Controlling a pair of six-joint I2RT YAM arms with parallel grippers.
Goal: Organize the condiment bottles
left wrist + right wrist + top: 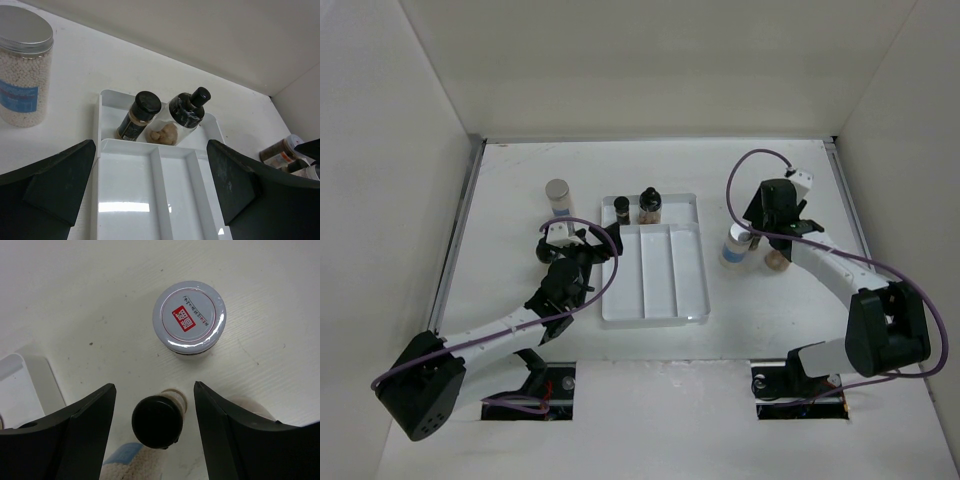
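**Right gripper** [154, 390]: jaws spread and holding nothing, with one finger on each side of the black-capped bottle [156, 421]. The bottle stands upright on the table [100, 300], off the tray's right side.
- Risk: if you close too high, the pads meet only the smooth round cap. The bottle may then swivel or slip out on the lift.
- Risk: the white-lidded jar [189, 317] stands near, just ahead of the fingertips. Drift forward and you likely knock it.

**Left gripper** [151, 147]: jaws wide and empty, poised over the tray [150, 200].
- Risk: if you descend here, a finger may catch a divider wall and shove the tray. That could topple the two bottles in its far cross compartment.

**Materials and shapes**
- Tray: glossy white, hard-looking, with thin raised walls. It has three long compartments and one across the far end. You should expect it to slide readily.
- Flat-capped dark bottle [137, 115]: brown cylinder with a ribbed black cap.
- Spout-capped bottle [186, 112]: clear body with a narrow black top.
- Silver-lidded jar [25, 65]: clear wall, pale granules inside, blue label, dull metal lid. It stands on the table left of the tray.
- White-lidded jar: flat shiny lid with a red square mark.
- Black-capped bottle: matte cap on a pale neck.
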